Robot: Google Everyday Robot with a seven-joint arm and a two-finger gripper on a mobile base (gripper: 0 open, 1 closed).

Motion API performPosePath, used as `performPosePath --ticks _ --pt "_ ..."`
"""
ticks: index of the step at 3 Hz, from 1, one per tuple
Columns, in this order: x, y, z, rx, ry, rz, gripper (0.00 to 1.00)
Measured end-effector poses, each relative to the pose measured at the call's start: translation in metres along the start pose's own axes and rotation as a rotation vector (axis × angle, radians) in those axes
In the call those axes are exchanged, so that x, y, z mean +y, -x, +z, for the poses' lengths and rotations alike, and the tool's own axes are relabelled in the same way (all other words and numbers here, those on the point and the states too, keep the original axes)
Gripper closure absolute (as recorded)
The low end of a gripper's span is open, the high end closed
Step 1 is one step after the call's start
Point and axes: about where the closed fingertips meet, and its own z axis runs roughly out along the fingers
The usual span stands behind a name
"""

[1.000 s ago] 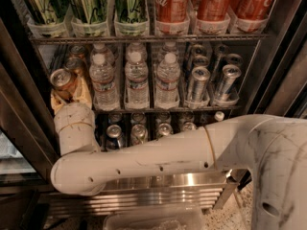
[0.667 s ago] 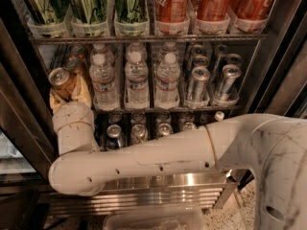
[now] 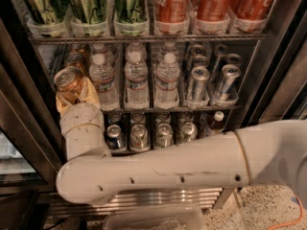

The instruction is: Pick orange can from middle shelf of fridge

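Observation:
The orange can [image 3: 68,79] is at the left end of the middle shelf [image 3: 192,109] of the fridge [image 3: 268,75], tilted, with its silver lid facing me. My gripper [image 3: 76,94] sits right under and around it, its tan fingers [image 3: 90,91] closed on the can's sides. Two more orange cans [image 3: 76,59] stand in the lane behind it. My white arm [image 3: 168,169] crosses the lower part of the view from the right and turns up to the gripper.
Water bottles [image 3: 135,75] and slim silver cans [image 3: 196,83] fill the middle shelf to the right. Green cans [image 3: 88,4] and red Coca-Cola cans [image 3: 211,1] stand above, small cans [image 3: 139,135] below. The dark door frame [image 3: 19,109] is close on the left; a steel grille [image 3: 144,198] is at the base.
The gripper and the orange can have shifted very slightly to the right; the hold on the can looks the same.

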Motion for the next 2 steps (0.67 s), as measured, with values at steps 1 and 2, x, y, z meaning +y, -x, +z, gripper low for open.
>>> performPosePath --ticks 1,2 --pt "-0.008 0.0 -0.009 0.023 0.009 0.002 1.0" --pt "-0.022 -0.007 -0.023 0.085 0.05 0.027 1.0"
